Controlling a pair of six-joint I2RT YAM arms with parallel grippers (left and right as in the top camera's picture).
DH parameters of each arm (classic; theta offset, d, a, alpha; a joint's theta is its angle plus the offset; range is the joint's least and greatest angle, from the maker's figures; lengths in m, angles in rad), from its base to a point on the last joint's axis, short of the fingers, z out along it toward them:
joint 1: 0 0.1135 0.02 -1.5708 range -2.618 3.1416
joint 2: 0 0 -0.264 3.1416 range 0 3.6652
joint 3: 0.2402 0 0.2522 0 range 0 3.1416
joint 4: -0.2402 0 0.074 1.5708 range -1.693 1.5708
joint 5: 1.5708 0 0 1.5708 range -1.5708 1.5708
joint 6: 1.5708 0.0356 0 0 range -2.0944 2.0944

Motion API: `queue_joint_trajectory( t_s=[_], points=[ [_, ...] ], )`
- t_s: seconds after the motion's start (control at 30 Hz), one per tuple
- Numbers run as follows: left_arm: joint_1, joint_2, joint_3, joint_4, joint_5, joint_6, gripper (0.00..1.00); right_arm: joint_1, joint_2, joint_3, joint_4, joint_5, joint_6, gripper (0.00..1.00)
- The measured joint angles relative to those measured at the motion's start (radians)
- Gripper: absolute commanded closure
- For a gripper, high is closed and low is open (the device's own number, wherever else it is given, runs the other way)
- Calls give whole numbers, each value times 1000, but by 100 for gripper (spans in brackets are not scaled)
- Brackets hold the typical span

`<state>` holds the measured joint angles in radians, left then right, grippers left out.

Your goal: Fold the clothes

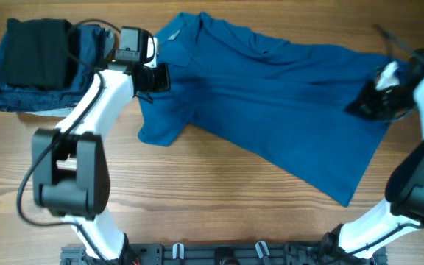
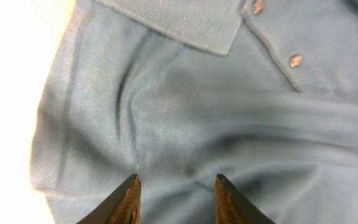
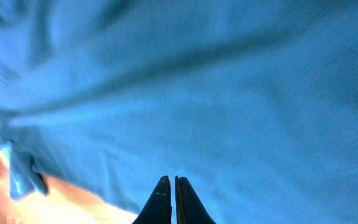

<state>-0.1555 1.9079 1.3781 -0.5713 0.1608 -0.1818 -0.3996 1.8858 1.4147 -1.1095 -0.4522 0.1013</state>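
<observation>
Blue polo shirt (image 1: 271, 96) lies wrinkled across the table (image 1: 219, 213), apparently being flattened: right gripper (image 3: 169, 180) is shut and empty above it, left gripper (image 2: 176, 180) hovers parted over the shoulder and should next clamp there and pull.

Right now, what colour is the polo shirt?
The shirt is plain medium blue; the overhead view shows it best.

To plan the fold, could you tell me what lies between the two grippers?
Only the blue polo shirt: in the overhead view its body spans from the left gripper to the right gripper.
</observation>
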Motion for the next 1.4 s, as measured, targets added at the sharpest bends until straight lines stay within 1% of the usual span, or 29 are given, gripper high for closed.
queue_joint_trajectory(
  t_s=[0.13,0.23,0.37,0.43,0.53,0.6,0.7,0.77,0.83,0.9,1.0,1.07,1.13,1.2,1.3,1.37,1.4],
  points=[
    [11,-33,1,-119,-18,-30,57,101,-3,-203,0,9,61,96],
    [60,-33,1,-132,-14,-46,55,108,-3,-331,21,55,120,96],
    [126,-33,1,-132,13,-72,54,103,-13,-396,44,232,251,96],
    [138,-33,1,-132,17,-72,54,101,-35,-412,64,275,296,96],
    [138,-32,1,-132,23,-75,53,68,-52,-425,89,290,318,96],
    [138,-32,1,-132,24,-76,53,17,-61,-426,115,300,322,96],
    [138,-32,1,-154,24,-76,52,-116,-82,-423,198,340,325,96],
    [138,-32,1,-172,36,-78,51,-156,-87,-423,238,346,325,94],
    [138,-32,1,-220,90,-80,49,-164,-91,-423,267,357,324,85],
    [136,-32,0,-317,138,-83,49,-164,-93,-420,292,364,321,80],
    [123,-31,0,-471,161,-49,49,-164,-93,-417,303,352,296,76],
    [88,-31,-2,-581,165,6,44,-169,-93,-416,301,336,260,72],
    [26,-31,-2,-634,134,27,42,-171,-70,-381,253,323,233,69],
    [-44,-39,-2,-651,82,18,39,-174,-58,-360,219,284,207,64],
    [-112,-63,-4,-679,41,7,39,-175,-59,-353,220,205,169,62],
    [-144,-71,-28,-664,15,3,38,-175,-59,-352,223,181,158,62],
    [-162,-76,-73,-624,1,3,38,-175,-59,-352,227,173,154,62]
  ],
)
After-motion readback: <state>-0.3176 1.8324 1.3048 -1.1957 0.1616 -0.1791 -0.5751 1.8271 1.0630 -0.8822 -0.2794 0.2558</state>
